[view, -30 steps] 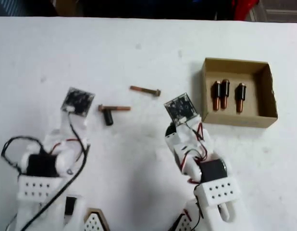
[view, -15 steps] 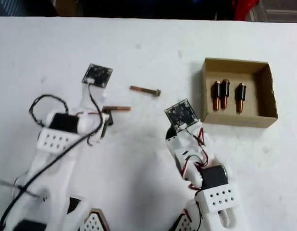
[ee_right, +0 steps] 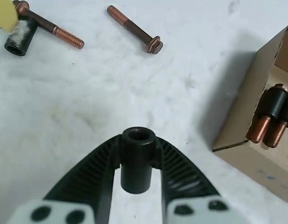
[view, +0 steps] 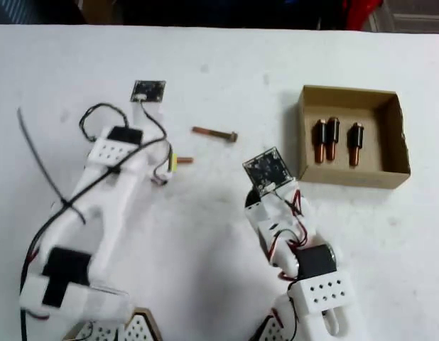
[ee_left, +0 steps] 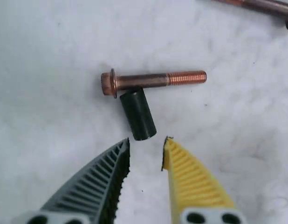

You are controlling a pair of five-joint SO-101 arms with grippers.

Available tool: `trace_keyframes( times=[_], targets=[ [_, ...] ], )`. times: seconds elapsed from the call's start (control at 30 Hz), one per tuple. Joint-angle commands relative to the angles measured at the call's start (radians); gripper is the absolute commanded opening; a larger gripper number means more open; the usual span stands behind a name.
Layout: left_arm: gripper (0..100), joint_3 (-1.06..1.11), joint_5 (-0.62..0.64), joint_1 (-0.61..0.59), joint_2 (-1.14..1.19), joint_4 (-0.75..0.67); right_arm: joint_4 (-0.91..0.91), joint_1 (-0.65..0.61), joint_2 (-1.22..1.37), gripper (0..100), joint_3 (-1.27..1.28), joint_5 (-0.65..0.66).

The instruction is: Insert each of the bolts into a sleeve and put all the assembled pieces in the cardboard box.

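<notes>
We find the left tool (ee_left: 146,140) open: its grey and yellow ribbed fingers stand apart above the white table (view: 226,64), their tips just short of the near end of a loose black cylindrical sleeve (ee_left: 138,114). That sleeve lies flat on the table, and its far end touches a copper-coloured flanged bolt (ee_left: 153,80) close behind the bolt's head. The sleeve sits at an angle to the shank and the bolt is not inside it. A second copper-coloured bolt (view: 214,133) lies by itself farther along the table, between the left arm (view: 109,192) and the open brown cardboard box (view: 351,94), and touches nothing. The right tool (ee_right: 137,144) is closed on a second black sleeve (ee_right: 136,163), gripped between its two black fingers, with the open bore end showing past the fingertips. In the high view the right arm (view: 297,241) stands just in front of the box's near left corner. Inside the box we count three assembled bolt-and-sleeve pieces (view: 332,138) lying flat and roughly parallel, with black sleeves toward the far wall and copper shanks toward the near wall. Two lie close together and the third a little apart, nearer the right wall.
</notes>
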Motion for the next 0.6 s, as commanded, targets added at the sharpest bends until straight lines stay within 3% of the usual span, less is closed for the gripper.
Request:
trace_keyframes(
  times=[0.0,0.57],
  targets=[
    [15,-0.149,0.075,0.013,0.12,-0.026,-0.007,0.005,-0.021,1.6,-0.002,0.008],
    [15,-0.388,0.126,-0.059,0.412,-0.025,-0.021,0.004,-0.021,1.6,0.011,0.009]
  ],
)
